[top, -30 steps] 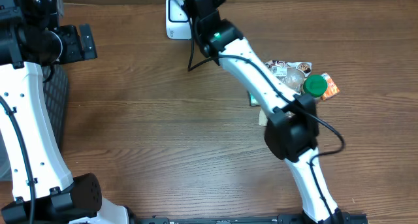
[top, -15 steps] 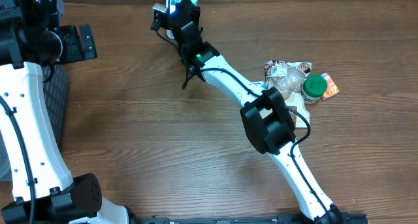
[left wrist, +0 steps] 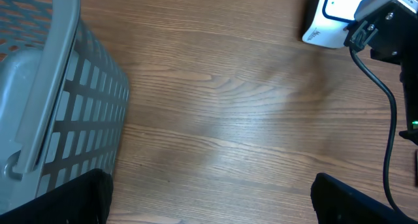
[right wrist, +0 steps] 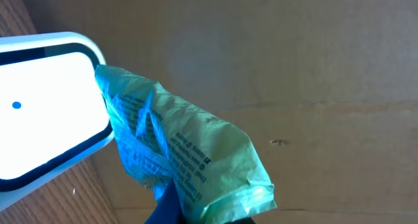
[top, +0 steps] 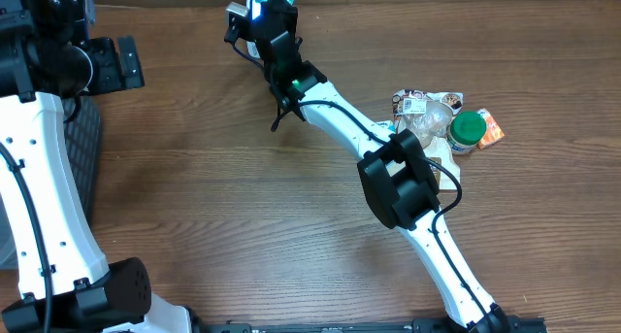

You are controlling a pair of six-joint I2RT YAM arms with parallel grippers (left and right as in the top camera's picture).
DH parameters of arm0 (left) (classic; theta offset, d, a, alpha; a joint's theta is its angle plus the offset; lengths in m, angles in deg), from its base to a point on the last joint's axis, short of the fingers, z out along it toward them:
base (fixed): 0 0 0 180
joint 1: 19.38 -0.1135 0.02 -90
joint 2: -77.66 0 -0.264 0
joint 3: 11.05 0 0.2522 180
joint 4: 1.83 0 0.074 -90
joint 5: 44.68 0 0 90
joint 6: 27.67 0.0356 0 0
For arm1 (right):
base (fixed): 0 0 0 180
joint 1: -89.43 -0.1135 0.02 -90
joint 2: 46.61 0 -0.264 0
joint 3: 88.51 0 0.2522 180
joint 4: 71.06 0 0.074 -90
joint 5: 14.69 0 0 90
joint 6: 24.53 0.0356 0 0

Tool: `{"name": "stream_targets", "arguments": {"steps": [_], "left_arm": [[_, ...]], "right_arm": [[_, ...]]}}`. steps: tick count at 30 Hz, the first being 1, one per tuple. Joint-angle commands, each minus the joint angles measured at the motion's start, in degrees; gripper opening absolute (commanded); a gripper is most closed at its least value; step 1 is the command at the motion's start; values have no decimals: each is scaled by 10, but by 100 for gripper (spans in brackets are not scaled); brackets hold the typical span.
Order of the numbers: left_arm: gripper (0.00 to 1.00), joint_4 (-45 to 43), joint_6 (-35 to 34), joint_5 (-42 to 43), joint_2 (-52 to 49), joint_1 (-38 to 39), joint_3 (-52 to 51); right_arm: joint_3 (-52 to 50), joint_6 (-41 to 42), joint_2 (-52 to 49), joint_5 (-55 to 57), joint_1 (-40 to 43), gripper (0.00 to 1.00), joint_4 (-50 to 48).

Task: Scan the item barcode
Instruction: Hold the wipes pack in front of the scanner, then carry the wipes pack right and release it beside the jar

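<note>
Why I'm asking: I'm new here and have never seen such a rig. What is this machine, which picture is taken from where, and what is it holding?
These are two robot arms at a wooden table, each ending in a two-finger gripper. One picture looks down from above; the other two come from cameras on the wrists. The right gripper is shut on a green packet, which it holds beside the lit white scanner at the table's far edge. The left gripper is open and empty, near a grey basket. More goods, among them a green-lidded jar, lie in a pile on the right.
</note>
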Motion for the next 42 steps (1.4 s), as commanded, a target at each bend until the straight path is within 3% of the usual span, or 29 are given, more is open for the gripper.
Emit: {"name": "stream_targets", "arguments": {"steps": [1,6,13,16,23,27,37,42], "left_arm": [[99,-2,11,-2,3,4,10],[100,-2,11,-2,3,4,10],[100,-2,11,-2,3,4,10],[99,-2,11,-2,3,4,10],[99,-2,11,-2,3,4,10],[100,-2,11,-2,3,4,10],[100,-2,11,-2,3,4,10],[99,-2,11,-2,3,4,10]], "right_arm": [[16,0,11,9,1,4,-9],[16,61,28,9,0,4,-9],[16,228,144,9,1,4,62],[16,338,206,8,-3,4,157],[16,777,364,-35,3,4,475],[16,976,436,-102,28,4,664],[8,1253,485,-217,141,4,977],[-76,1310,484,-217,172,4,991]]}}
